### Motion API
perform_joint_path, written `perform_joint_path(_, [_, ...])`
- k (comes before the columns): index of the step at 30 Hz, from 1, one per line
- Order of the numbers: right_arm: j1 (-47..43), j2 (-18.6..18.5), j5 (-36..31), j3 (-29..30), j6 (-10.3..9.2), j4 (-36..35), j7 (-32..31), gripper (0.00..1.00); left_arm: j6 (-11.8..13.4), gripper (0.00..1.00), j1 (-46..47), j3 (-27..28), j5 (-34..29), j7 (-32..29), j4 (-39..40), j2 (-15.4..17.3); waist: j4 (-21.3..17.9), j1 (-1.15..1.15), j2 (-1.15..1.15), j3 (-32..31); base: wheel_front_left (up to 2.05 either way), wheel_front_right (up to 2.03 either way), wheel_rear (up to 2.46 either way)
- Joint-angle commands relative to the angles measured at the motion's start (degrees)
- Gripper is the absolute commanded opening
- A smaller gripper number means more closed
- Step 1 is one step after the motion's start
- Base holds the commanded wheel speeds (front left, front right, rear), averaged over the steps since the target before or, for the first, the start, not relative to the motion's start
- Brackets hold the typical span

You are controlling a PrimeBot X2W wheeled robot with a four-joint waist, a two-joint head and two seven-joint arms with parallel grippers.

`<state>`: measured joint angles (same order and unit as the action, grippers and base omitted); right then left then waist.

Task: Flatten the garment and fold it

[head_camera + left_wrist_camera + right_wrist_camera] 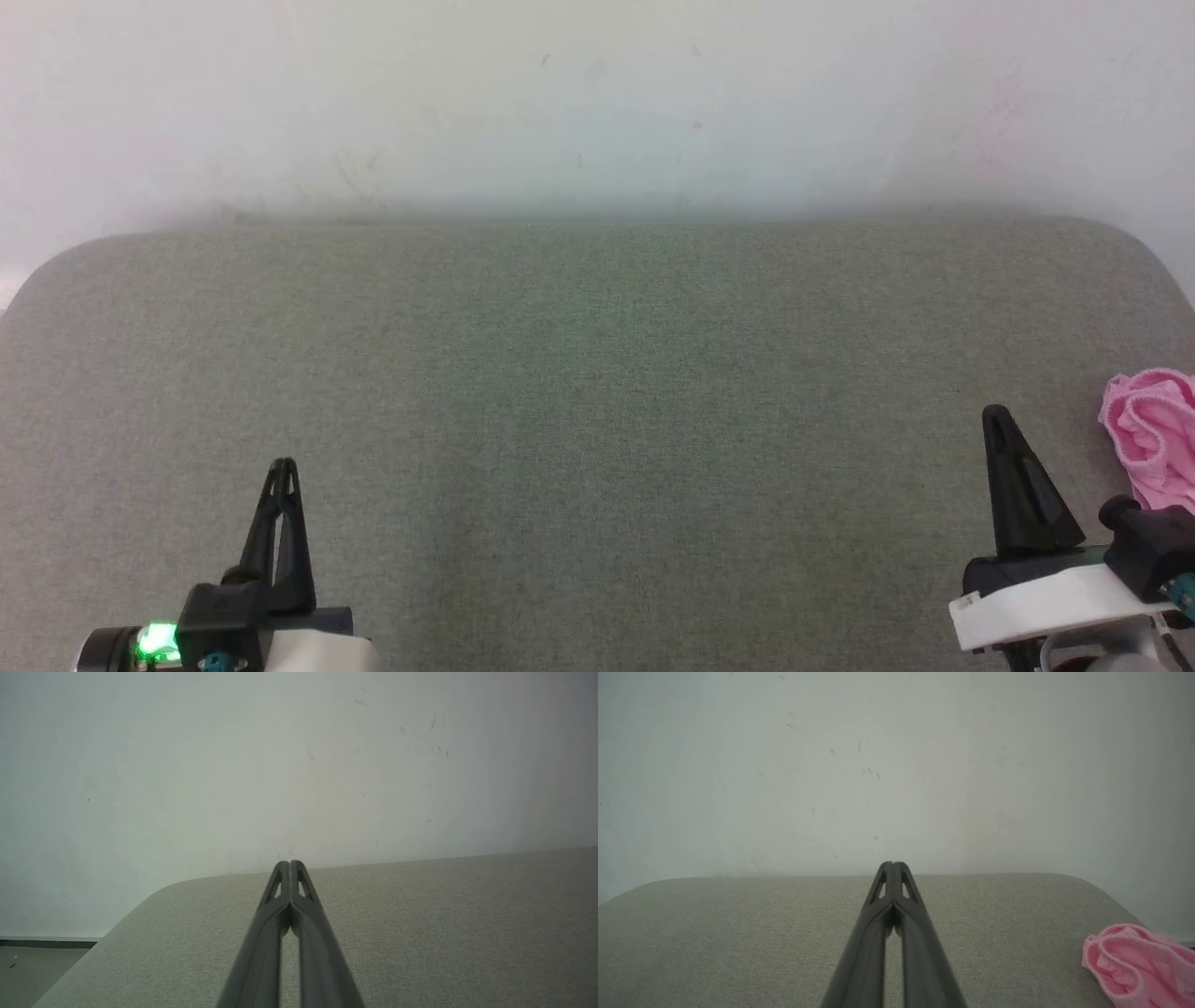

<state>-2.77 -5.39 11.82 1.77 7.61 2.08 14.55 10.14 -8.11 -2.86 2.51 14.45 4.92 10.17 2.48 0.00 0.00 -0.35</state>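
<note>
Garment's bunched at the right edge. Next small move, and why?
Probably open the right gripper and shift it right toward the garment: its jaws are shut and empty, and the crumpled heap lies just beside it, far from the left gripper.

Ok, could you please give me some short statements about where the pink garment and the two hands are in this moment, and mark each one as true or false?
1. The left hand and the right hand are both shut. True.
2. The garment lies bunched up near the right edge of the grey surface. True.
3. The right hand is gripping the garment. False: it is shut on nothing, and the garment lies apart from its fingers, to their right.
4. The garment is spread flat in the middle of the grey surface. False: it is crumpled in a heap at the far right, and the middle has nothing on it.
</note>
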Motion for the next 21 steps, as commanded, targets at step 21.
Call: perform_joint_path(21, [0.5, 0.5, -2.3, -0.3, -0.02, -0.4, -2.7, 0.0, -1.9, 0.0, 1.6, 0.6, -0.5, -2.6, -0.9, -1.4, -0.4, 0.0, 0.0, 0.1, 0.0, 0.0, 0.0])
